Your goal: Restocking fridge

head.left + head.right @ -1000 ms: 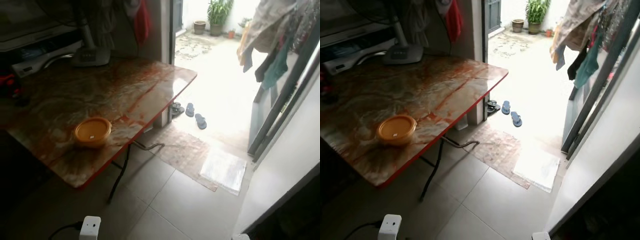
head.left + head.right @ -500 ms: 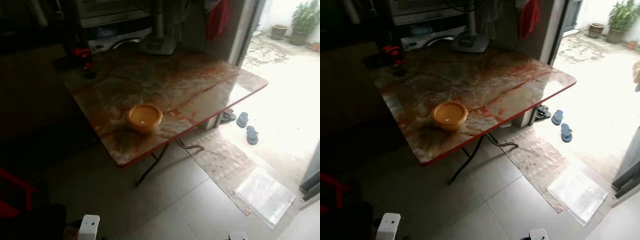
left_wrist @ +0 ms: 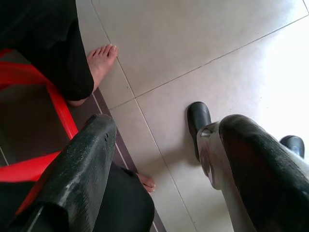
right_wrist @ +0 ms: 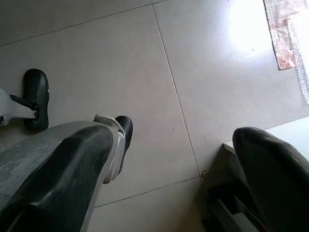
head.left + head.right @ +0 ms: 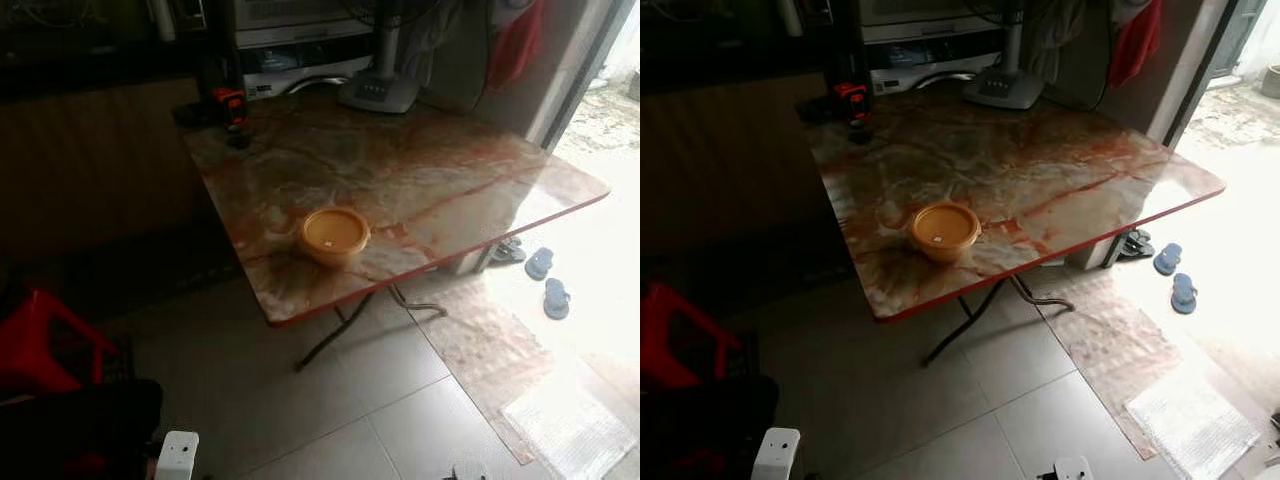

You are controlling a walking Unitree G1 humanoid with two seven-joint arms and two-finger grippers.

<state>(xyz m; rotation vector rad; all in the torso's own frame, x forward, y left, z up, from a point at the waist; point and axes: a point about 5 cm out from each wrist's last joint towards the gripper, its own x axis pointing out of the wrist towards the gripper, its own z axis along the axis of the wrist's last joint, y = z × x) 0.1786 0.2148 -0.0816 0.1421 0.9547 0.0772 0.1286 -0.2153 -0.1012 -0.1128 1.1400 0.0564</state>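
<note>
Glossy marbled folding table (image 5: 430,180) bears a round orange lidded container (image 5: 334,234).

Both arms are just hanging down at the robot's sides, wrists pointed at the floor. The left gripper (image 3: 159,164) has its two black fingers (image 3: 82,169) spread wide apart with nothing between them. Same deal with the right gripper (image 4: 169,179): fingers (image 4: 63,179) splayed, holding nothing. You can see the robot's own black feet (image 3: 198,121) planted down below, past the fingertips in both wrist views.
</note>
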